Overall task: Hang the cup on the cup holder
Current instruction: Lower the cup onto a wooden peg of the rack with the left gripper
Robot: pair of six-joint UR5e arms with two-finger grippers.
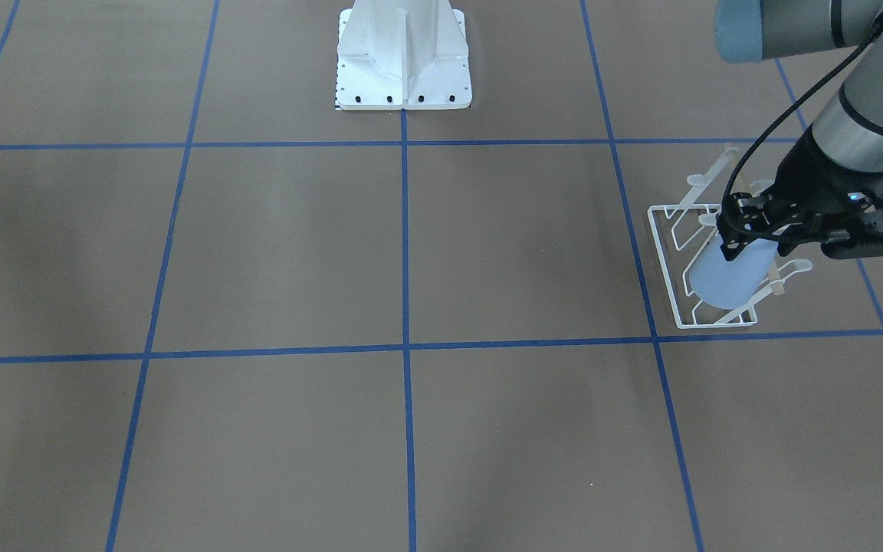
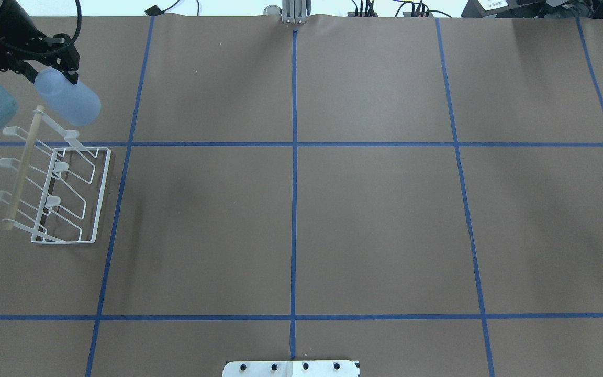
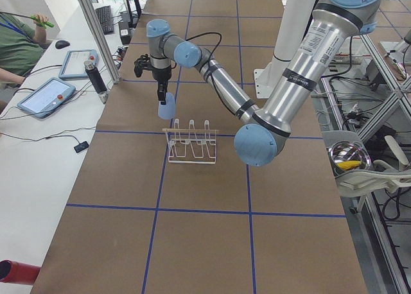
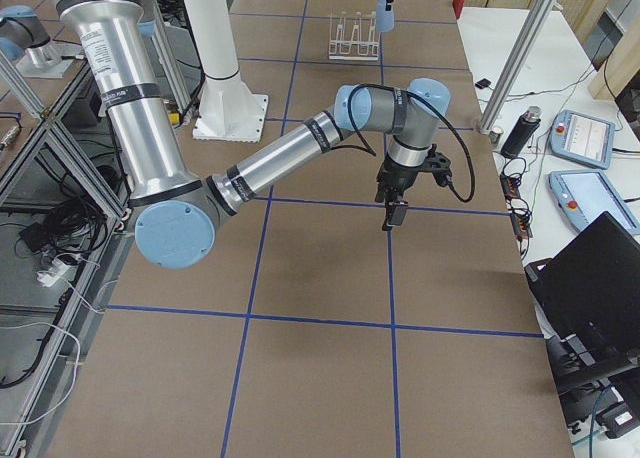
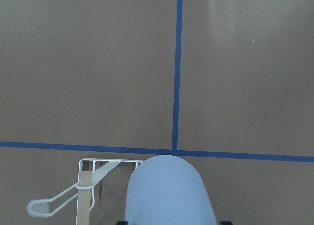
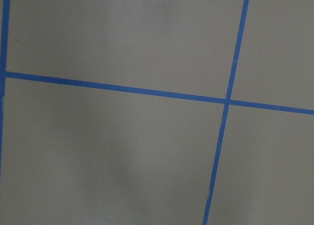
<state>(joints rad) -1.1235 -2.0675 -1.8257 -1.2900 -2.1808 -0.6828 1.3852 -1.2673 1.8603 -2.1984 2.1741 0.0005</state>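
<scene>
One cup, pale blue, is clamped between the fingers of the left gripper in the front-facing view. It hangs tilted over the rack, at the view's right. The rest of the table shows brown paper and blue tape lines.

From overhead, the left gripper sits at the top left corner, closed on the cup. The cup slants down and to the right. It is just beyond the far end of the rack, close to the tip of the wooden rod.

In the left side view, the near arm reaches across to the left gripper. The cup hangs below it, in the air at the end of the rack farthest from the robot. An operator sits at the side bench.

In the right side view, the right gripper hangs over bare table, well apart from the cup and rack at the far end. I cannot tell whether it is open or closed.

The left wrist camera shows the cup filling the lower middle, open end pointing away. The rack's corner, the rod and one prong lie just to its left.

The right wrist camera shows only table and tape.
</scene>
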